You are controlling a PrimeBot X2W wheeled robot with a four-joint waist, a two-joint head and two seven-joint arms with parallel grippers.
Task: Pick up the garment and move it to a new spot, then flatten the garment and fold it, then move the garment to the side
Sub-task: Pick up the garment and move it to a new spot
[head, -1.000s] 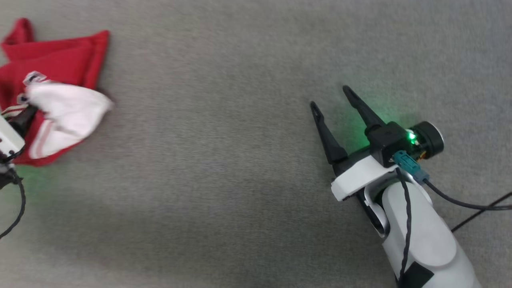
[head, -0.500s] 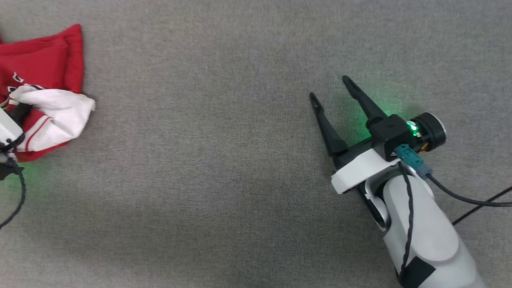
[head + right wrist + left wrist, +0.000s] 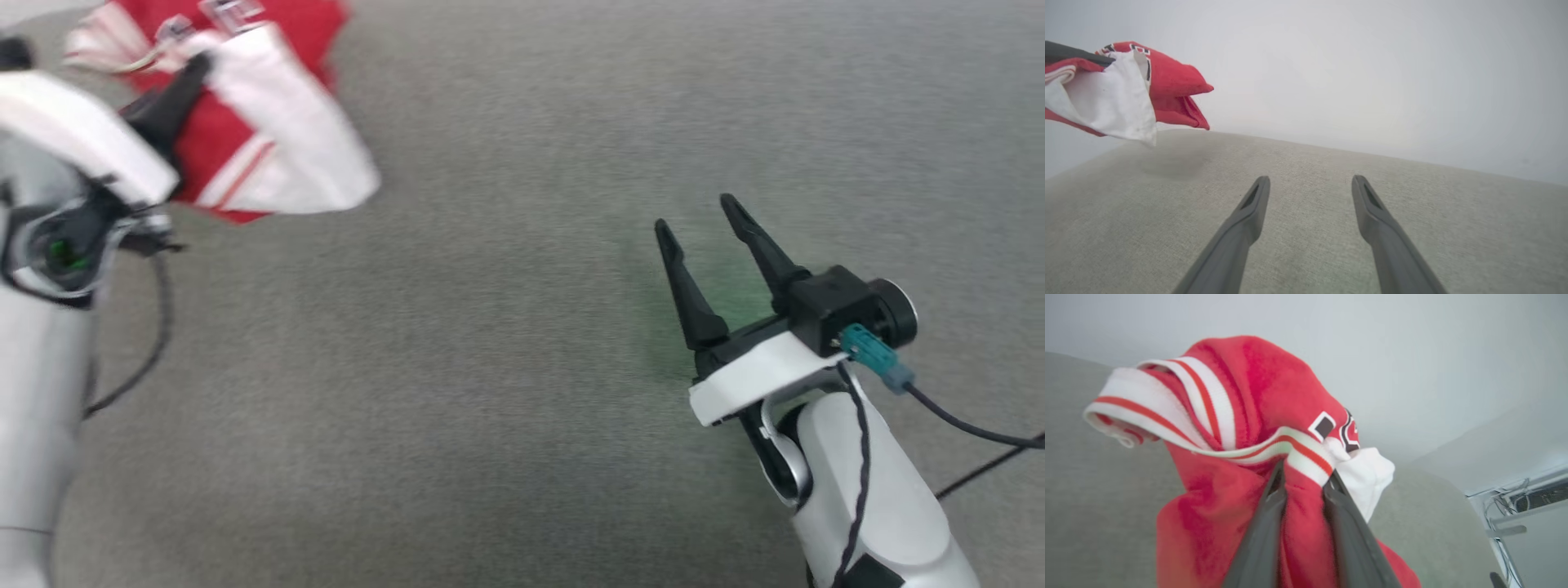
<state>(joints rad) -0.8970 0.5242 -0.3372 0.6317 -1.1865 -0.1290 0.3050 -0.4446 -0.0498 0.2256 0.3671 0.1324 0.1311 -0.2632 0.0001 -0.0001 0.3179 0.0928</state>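
Aloft, the garment (image 3: 1257,396) hangs clamped in the left jaws; right jaws apart.

Just a plain grey fabric surface (image 3: 490,367), kinda carpet-textured, with a pale blank wall (image 3: 1372,61) behind it. Some tangled wires (image 3: 1506,498) sit off past its edge.
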